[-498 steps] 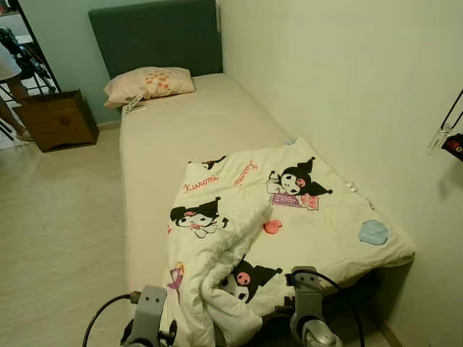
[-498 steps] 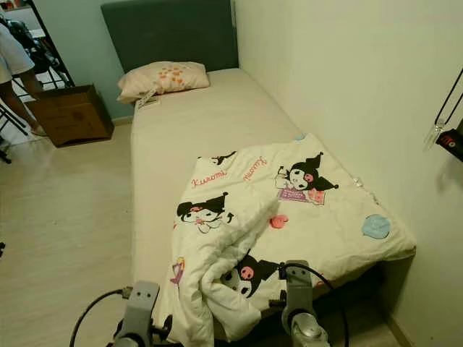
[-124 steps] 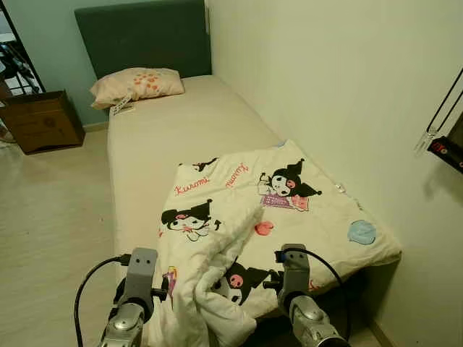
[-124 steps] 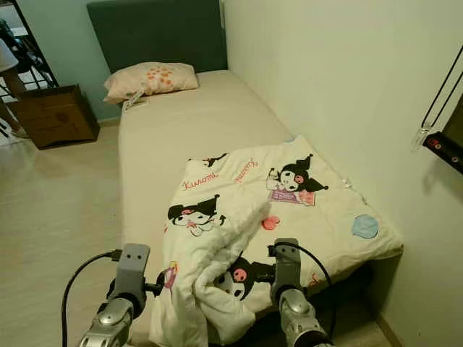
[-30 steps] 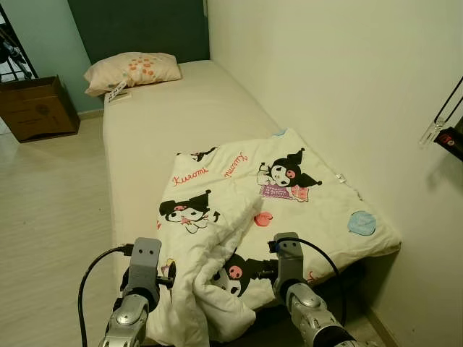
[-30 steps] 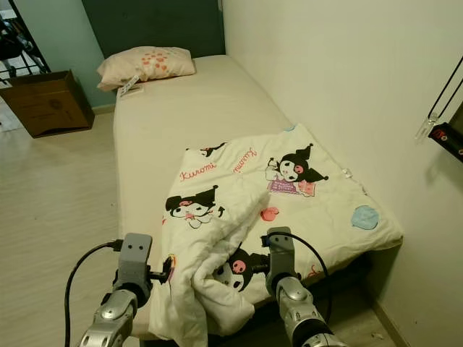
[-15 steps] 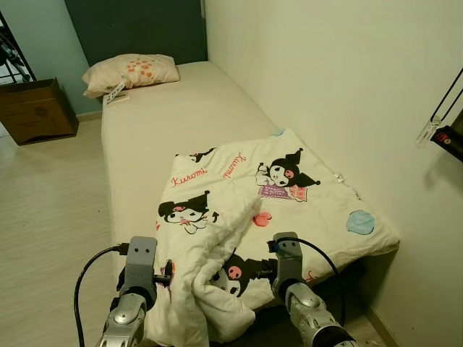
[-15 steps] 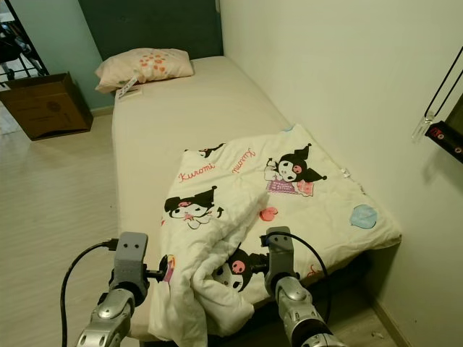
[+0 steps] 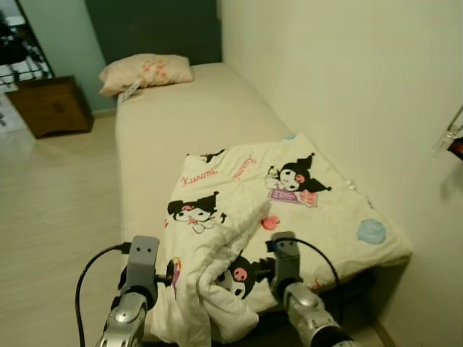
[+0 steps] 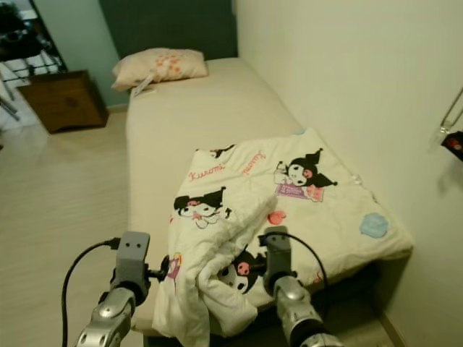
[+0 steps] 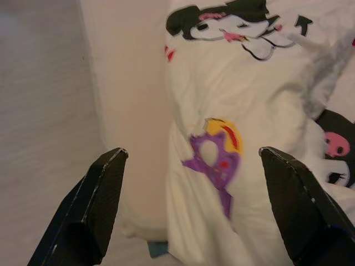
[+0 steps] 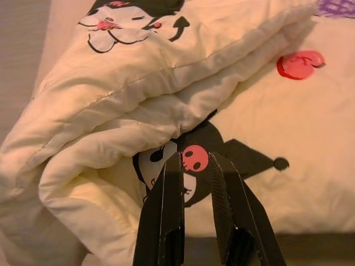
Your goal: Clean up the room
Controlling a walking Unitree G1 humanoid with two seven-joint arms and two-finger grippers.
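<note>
— Where is the bedding?
— A cartoon-print quilt (image 9: 289,210) lies rumpled across the foot of the bed (image 9: 188,123); a pillow (image 9: 145,72) sits at its head.
— And the hands?
— Left hand (image 11: 188,213) spread wide at the quilt's hanging edge; right hand (image 12: 195,166) nearly closed, narrow, over its folds.

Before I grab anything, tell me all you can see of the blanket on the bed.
The blanket is a cream, quilted-looking throw printed with black cartoon characters, red script and small pastel shapes. It lies at the foot of the bed, spread flat toward the wall, its near-left part folded over and bunched, drooping over the mattress edge. The left gripper hangs open at that hanging edge; the right gripper points at the bunched fold.
</note>
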